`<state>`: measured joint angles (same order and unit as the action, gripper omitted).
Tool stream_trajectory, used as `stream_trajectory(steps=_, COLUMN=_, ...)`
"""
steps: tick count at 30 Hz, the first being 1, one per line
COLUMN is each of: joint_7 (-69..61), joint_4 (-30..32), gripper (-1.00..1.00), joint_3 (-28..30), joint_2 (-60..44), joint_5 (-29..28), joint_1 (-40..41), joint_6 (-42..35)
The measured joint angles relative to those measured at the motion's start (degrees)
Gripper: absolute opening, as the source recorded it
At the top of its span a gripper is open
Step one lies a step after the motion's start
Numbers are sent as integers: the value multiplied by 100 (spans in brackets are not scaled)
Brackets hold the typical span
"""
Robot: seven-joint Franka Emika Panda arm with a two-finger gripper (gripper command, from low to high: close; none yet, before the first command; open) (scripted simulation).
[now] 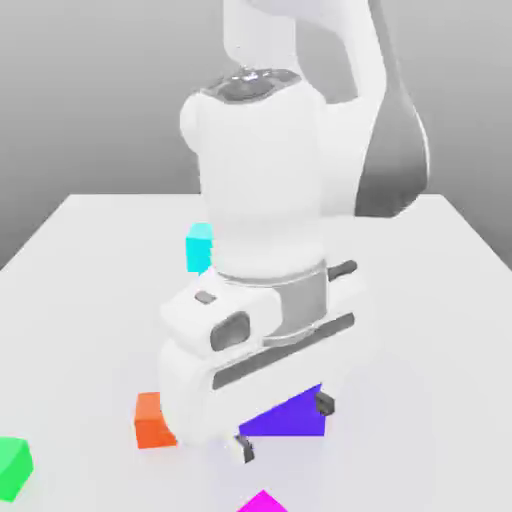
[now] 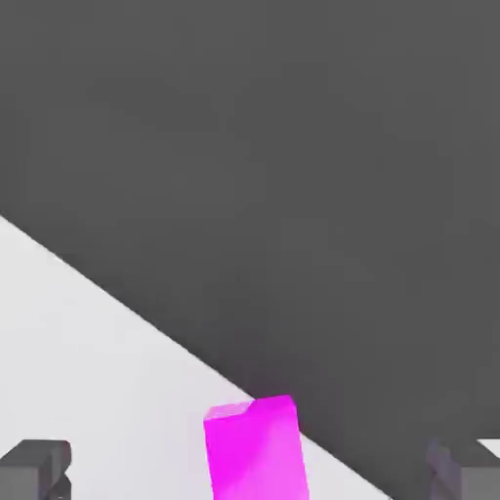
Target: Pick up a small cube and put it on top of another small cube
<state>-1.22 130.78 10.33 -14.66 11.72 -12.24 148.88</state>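
Gripper (image 1: 283, 428) wide above magenta cube (image 2: 256, 452)

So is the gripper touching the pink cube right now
Apart. In the hand view the magenta cube sits between the two open fingertips with bare table on either side, so the gripper hasn't closed on it.

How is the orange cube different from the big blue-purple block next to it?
The orange cube is bright orange, while the blue-purple block is a deep violet-blue. The orange cube looks clearly smaller than the block. The orange cube sits in the open toward the exterior view's left of the hand, whereas the block lies behind the hand. Both are plain, solid-coloured blocks resting on the white table.
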Motion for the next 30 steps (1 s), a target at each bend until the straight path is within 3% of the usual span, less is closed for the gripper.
stream_trajectory(steps=3, joint_7=-202, joint_4=-1, gripper=0, joint_3=35, joint_2=-543, joint_5=-245, joint_1=-10, joint_6=231)
stream_trajectory(steps=7, joint_7=-409, joint_4=-156, gripper=0, joint_3=-161, joint_2=-1369, joint_5=-112, joint_1=148, joint_6=818)
stream_trajectory(steps=8, joint_7=-441, joint_4=-189, gripper=-100, joint_3=-213, joint_2=-1521, joint_5=-74, joint_1=192, joint_6=933)
stream_trajectory(steps=14, joint_7=-457, joint_4=-206, gripper=-100, joint_3=-240, joint_2=-1597, joint_5=-54, joint_1=214, joint_6=979)
stream_trajectory(steps=19, joint_7=-273, joint_4=-28, gripper=-100, joint_3=-8, joint_2=-812, joint_5=-312, joint_1=59, joint_6=374)
stream_trajectory(steps=30, joint_7=-1152, joint_4=-196, gripper=-100, joint_3=1190, joint_2=-471, joint_5=118, joint_1=1868, joint_6=-290)
